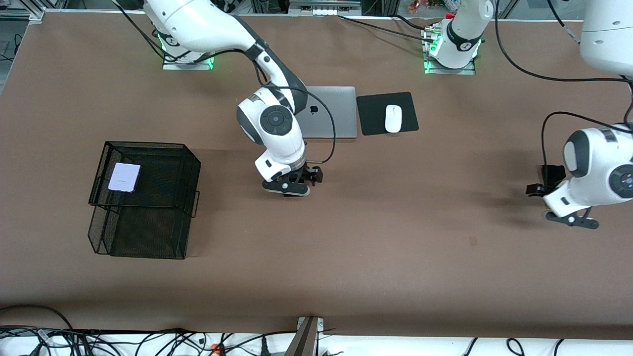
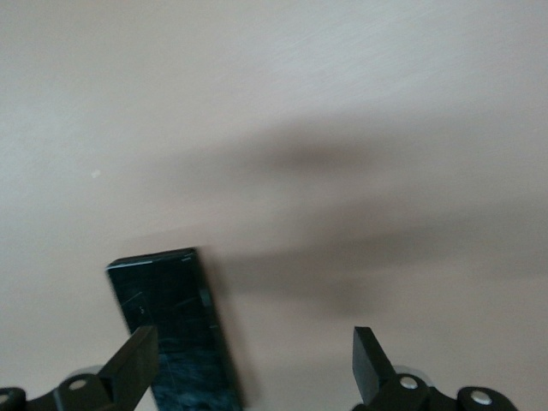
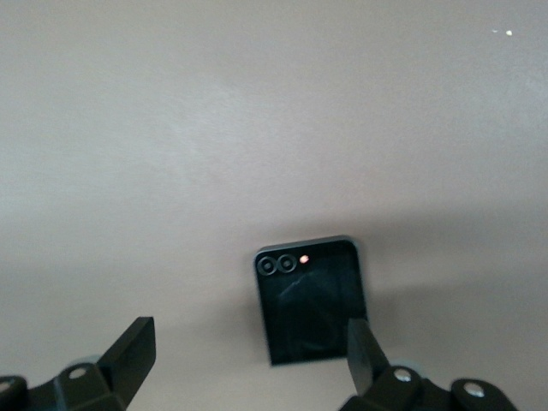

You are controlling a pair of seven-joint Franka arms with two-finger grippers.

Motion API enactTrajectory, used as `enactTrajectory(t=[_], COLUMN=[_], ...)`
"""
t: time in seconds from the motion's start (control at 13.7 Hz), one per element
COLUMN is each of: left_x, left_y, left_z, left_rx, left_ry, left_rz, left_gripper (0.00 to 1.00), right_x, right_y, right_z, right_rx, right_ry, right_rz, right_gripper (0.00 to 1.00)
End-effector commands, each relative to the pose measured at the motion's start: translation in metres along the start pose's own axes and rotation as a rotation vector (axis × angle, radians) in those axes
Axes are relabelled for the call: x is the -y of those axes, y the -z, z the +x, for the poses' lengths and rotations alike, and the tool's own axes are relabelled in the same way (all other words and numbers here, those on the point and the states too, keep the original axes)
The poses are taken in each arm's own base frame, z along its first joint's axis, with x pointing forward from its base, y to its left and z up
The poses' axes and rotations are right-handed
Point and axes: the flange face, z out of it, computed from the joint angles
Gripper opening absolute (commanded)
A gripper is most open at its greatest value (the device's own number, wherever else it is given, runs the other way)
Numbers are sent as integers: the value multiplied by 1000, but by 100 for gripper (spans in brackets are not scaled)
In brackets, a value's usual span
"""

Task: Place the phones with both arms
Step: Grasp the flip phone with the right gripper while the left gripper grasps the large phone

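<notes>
1. Nearest the front camera among the things on the brown table (image 1: 395,277) is a black wire-mesh basket (image 1: 148,198) of two tiers, toward the right arm's end of the table.
2. The pale lilac phone (image 1: 124,176) lies flat in the upper tier of that basket, near one corner of it.
3. The left gripper (image 1: 568,217) hangs low over the table at the left arm's end. Its wrist view shows the left gripper (image 2: 257,364) with its jaws spread wide and nothing between them.
4. The long black phone (image 2: 175,330) lies flat on the table under that gripper, beside one fingertip (image 2: 137,355); the two do not touch. In the front view only a dark end of the long black phone (image 1: 553,174) shows past the arm's wrist.
5. The right gripper (image 1: 292,190) is low over the middle of the table. In its wrist view the right gripper (image 3: 248,360) has its jaws spread apart, empty.
6. The small black phone (image 3: 312,300) lies flat on the table below it, camera lenses up, close beside one fingertip (image 3: 361,347).
7. Farther from the front camera, a grey laptop (image 1: 331,113) lies closed, partly covered by the right arm.
8. Beside the laptop, toward the left arm's end, a white mouse (image 1: 393,118) sits on a black mouse pad (image 1: 373,116).
</notes>
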Motion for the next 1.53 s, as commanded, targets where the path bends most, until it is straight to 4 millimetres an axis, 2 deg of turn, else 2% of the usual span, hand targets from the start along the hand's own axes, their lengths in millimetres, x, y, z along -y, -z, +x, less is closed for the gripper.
enactTrajectory(t=[0.0, 0.22, 0.44, 0.66, 0.95, 1.17, 1.46], left_x=[32, 62, 74, 71, 67, 70, 73], left_y=[-13, -43, -65, -72, -89, -91, -91], left_z=[-38, -75, -93, -98, -95, -98, -98], left_rx=[-59, -154, -200, -235, -245, -244, -250], left_ry=[24, 125, 211, 258, 272, 270, 269], left_rz=[-19, -89, -164, -181, -192, -192, -188], left_gripper=[100, 100, 100, 100, 100, 100, 100], right_x=[0, -4, -10, -15, -11, -11, -12], right_y=[-12, -30, -44, -56, -63, -74, -77], right_z=[-1, -5, -14, -24, -32, -36, -33], right_rx=[-36, -31, -10, 12, 20, 25, 14], right_ry=[66, 87, 95, 104, 115, 121, 118], right_rz=[-47, -77, -102, -123, -128, -129, -116], right_gripper=[99, 100, 100, 100, 100, 100, 99])
